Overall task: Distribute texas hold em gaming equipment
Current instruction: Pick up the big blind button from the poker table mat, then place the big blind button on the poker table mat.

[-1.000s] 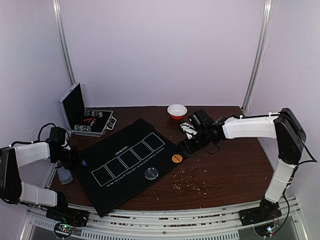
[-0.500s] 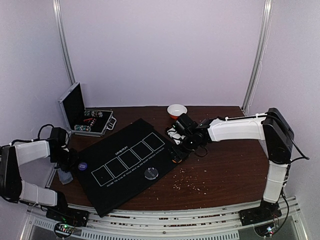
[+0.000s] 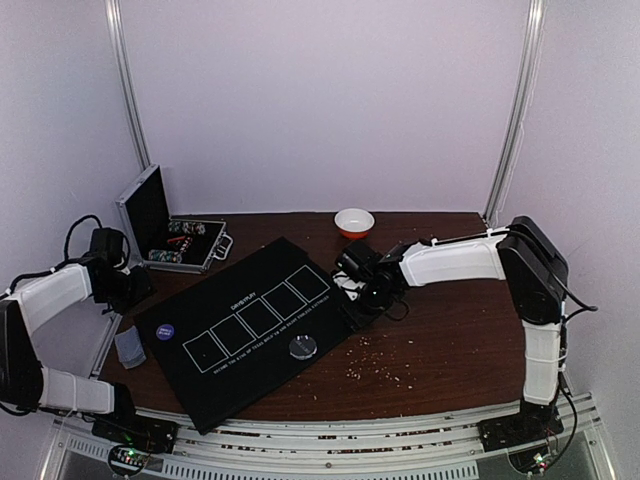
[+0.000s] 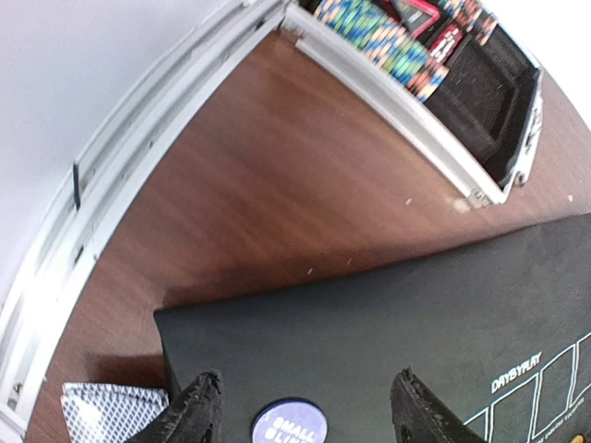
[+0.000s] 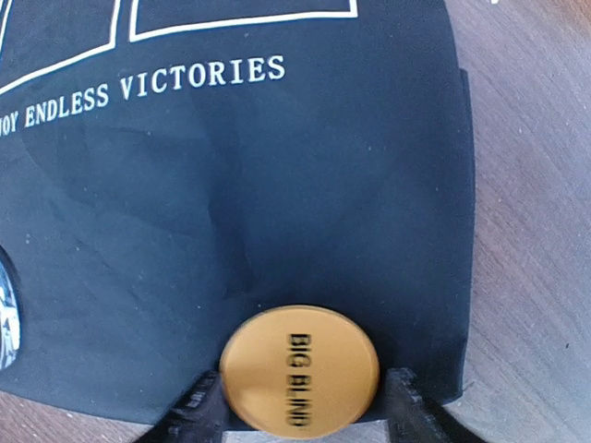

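Note:
The black five-box mat (image 3: 255, 325) lies across the table. A purple "SMALL BLIND" disc (image 4: 288, 423) rests on the mat's left corner, directly below my left gripper (image 4: 309, 406). That gripper is open and lifted off the disc. A stack of grey-blue-backed cards (image 4: 111, 411) lies on the wood beside that corner. A clear disc (image 3: 303, 347) sits near the mat's front edge. An orange "BIG BLIND" disc (image 5: 300, 369) lies at the mat's right edge. My right gripper (image 5: 302, 388) has a finger pressed to each side of it. In the top view that gripper (image 3: 358, 308) hides the orange disc.
An open metal case (image 3: 185, 245) with rows of striped poker chips (image 4: 388, 41) stands at the back left. A white bowl with an orange base (image 3: 354, 221) sits at the back centre. Crumbs (image 3: 380, 370) are scattered on the wood right of the mat.
My left gripper has opened, left the purple disc on the mat's corner and drawn back. My right gripper has come down onto the orange disc and narrowed its jaws around it.

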